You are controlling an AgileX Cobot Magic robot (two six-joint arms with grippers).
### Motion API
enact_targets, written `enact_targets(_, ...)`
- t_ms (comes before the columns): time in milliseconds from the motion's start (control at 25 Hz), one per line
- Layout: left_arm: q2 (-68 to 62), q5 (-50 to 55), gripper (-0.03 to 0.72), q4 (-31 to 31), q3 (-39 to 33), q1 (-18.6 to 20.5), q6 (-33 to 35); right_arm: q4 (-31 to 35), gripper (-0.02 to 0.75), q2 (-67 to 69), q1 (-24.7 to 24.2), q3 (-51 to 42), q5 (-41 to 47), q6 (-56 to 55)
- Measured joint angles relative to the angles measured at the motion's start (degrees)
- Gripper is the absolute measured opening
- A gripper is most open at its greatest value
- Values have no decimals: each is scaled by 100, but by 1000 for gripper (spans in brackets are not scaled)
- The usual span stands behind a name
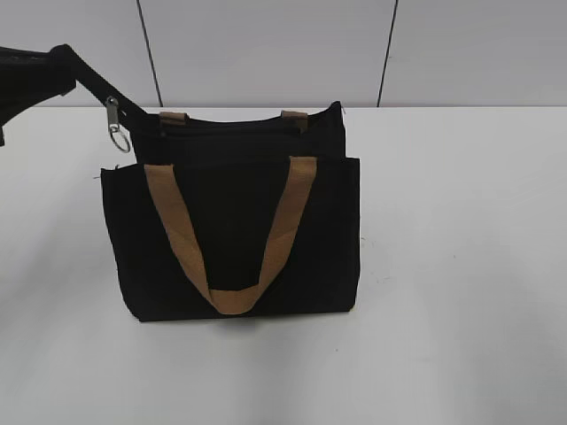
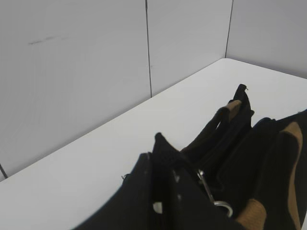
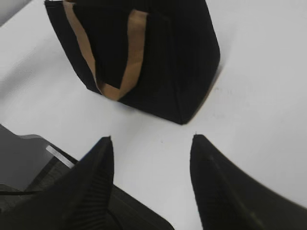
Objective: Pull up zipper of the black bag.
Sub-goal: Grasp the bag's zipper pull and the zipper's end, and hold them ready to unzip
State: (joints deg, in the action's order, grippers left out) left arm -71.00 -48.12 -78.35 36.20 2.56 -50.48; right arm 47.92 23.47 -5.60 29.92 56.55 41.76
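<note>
White table [image 1: 461,266], grey wall. Left gripper [image 1: 75,75] jaws pinched on black bag [image 1: 230,239] corner; zipper [image 1: 112,124] tab dangles just below. Right gripper [image 3: 151,182] wide open, empty, bag ahead. Risk: fabric slips, bag tips.

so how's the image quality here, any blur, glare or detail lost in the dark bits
Exterior view: even light, no glare, only a soft shadow under the black bag, whose fabric reads near solid black while the silver pull tab stays crisp. Left wrist view: the nearest black fabric is soft and merges into one dark mass. Right wrist view: the right gripper, fingers apart, is blurred in the foreground; the bag beyond is sharper.
</note>
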Motion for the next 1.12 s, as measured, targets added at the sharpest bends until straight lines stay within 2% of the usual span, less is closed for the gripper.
enact_targets(280,0,2,22,-4,0,0,0,1031,402,1129,0,0,-85,1245)
enact_targets(520,0,14,22,-4,0,0,0,2509,402,2297,0,5,-264,2720)
enact_targets(680,0,100,22,-4,0,0,0,2855,402,2903,81,39,-405,3277)
enact_targets(800,0,164,22,-4,0,0,0,2885,402,3268,580,320,-687,3447)
enact_targets(1120,0,303,22,1,0,0,0,2931,402,4797,2456,1448,-1902,3521)
